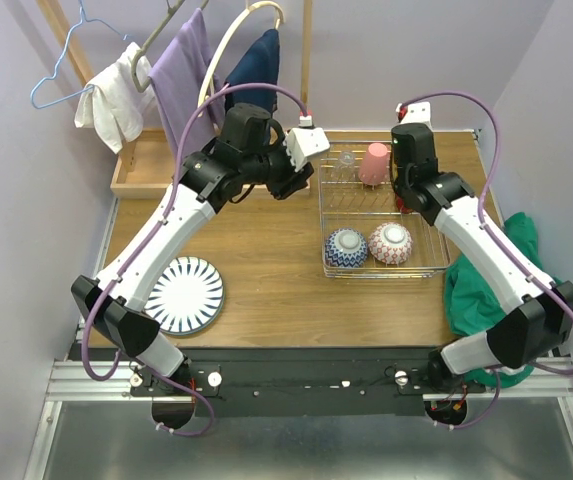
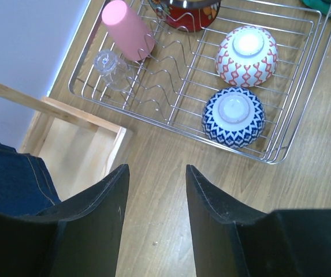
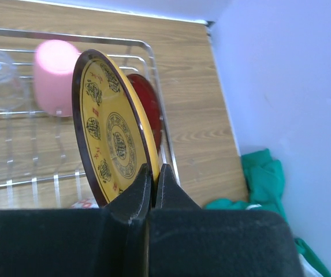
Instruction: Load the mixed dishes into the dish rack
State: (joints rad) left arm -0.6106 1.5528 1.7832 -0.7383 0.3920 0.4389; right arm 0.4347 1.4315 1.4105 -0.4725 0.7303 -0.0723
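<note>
My right gripper [image 3: 155, 170] is shut on the rim of the yellow plate [image 3: 110, 133], which has a yellow patterned face and a yellow back. It holds the plate on edge over the far right of the dish rack [image 3: 171, 156]. A separate red floral dish shows in the left wrist view [image 2: 191, 11]. The pink cup [image 1: 374, 163], the blue-white bowl [image 1: 346, 247] and the red-pink bowl [image 1: 390, 243] stand upside down in the rack [image 1: 381, 272]. The striped white plate [image 1: 184, 294] lies on the table at the near left. My left gripper [image 2: 156, 173] is open and empty above bare wood left of the rack.
A clear glass [image 2: 107, 62] stands in the rack beside the cup. A wooden tray [image 1: 131, 170] with a clothes frame and hanging cloths is at the far left. A green cloth [image 1: 486, 290] hangs off the table's right edge.
</note>
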